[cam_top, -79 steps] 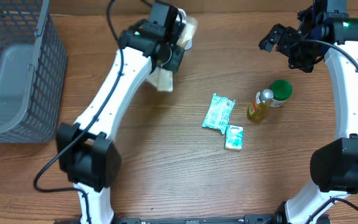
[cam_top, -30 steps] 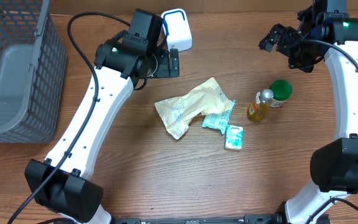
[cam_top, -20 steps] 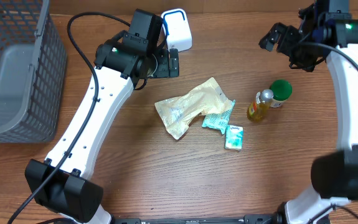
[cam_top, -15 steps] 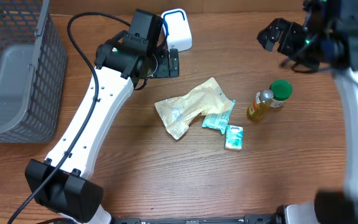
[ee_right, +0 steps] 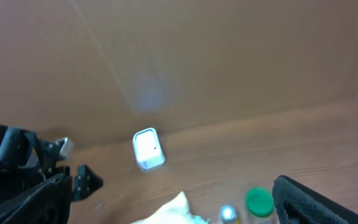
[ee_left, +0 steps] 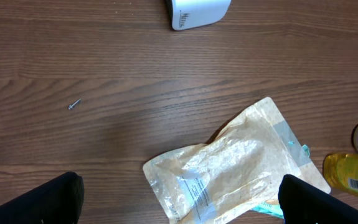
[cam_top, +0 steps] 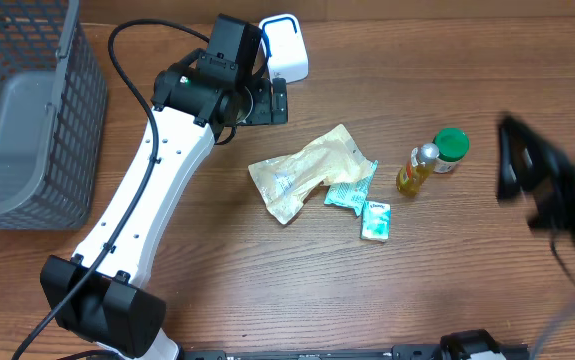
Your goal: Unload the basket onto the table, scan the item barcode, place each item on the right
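The left pincer [ee_left: 179,190] hung with its jaws spread wide and nothing between them. It was poised above the desk [cam_top: 267,290], with one end of the pouch [cam_top: 307,172] directly beneath the gap. That stance would suit either dropping onto the pouch or standing clear of it; I could not tell which. The right pincer [ee_right: 172,186] was likewise spread and empty, raised well off the desk and looking across it. In the overhead view its arm showed only as a blur at the right edge, so its exact pose was unclear.

The pouch, which I took to be the item for scanning, lay flat near the middle of the desk, well apart from the scanner [cam_top: 285,45] at the far edge. Seen from overhead, its long axis ran diagonally from lower left to upper right. Its right-hand edge rested over a teal packet [cam_top: 350,187]. A pale printed label sat near the lower-left end, facing up; I could not make out a barcode on it. Lying like that, the label faced the ceiling rather than the scanner, so the pouch would probably need lifting and turning.

Further right, a bottle [cam_top: 416,170] stood upright beside a green-lidded jar [cam_top: 451,147]. A basket [cam_top: 27,110] stood at the left edge, perhaps for finished items.
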`<state>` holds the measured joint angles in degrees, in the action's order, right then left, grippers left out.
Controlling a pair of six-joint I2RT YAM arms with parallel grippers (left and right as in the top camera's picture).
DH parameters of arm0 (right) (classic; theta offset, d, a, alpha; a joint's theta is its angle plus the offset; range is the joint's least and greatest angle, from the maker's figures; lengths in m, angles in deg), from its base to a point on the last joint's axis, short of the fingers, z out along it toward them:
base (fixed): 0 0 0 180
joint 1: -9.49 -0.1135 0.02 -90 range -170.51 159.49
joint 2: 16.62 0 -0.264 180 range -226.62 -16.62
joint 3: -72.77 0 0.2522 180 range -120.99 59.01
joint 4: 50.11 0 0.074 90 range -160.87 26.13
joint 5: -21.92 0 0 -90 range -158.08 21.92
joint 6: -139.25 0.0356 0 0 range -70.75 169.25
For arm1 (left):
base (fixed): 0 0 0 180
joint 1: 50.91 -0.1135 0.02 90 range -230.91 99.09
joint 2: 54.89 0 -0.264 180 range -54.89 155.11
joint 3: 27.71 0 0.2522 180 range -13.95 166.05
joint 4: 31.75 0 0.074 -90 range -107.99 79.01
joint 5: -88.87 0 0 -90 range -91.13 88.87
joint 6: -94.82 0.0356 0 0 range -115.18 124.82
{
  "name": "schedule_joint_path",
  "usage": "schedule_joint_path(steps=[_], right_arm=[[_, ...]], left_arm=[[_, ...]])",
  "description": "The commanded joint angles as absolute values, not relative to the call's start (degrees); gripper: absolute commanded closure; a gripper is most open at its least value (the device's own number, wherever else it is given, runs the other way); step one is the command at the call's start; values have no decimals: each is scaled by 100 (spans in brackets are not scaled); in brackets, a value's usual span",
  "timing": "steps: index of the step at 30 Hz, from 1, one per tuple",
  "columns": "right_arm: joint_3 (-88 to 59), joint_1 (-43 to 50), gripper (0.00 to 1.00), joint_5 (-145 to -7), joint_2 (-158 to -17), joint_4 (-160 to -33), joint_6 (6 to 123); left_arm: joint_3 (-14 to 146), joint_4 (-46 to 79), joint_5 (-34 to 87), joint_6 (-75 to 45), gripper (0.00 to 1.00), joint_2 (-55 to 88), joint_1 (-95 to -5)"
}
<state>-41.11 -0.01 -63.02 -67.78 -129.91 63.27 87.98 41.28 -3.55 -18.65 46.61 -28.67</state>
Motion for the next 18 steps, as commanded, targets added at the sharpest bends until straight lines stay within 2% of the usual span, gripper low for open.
schedule_joint_path(steps=[1,7,10,18], right_arm=[[-2856,-47,0,-5908,-5689,-12546,5995],[-209,34,0,-5974,-3357,-11315,5960],[1107,148,0,-6000,-2428,-10264,5954],[3513,165,0,-6977,-1751,-6063,5040]], left_arm=[[8822,4139,-431,-1834,0,4700,-2876],[8822,4141,-431,-1834,0,4700,-2876],[8822,4139,-429,-1834,0,4700,-2876],[8822,4139,-431,-1834,0,4700,-2876]])
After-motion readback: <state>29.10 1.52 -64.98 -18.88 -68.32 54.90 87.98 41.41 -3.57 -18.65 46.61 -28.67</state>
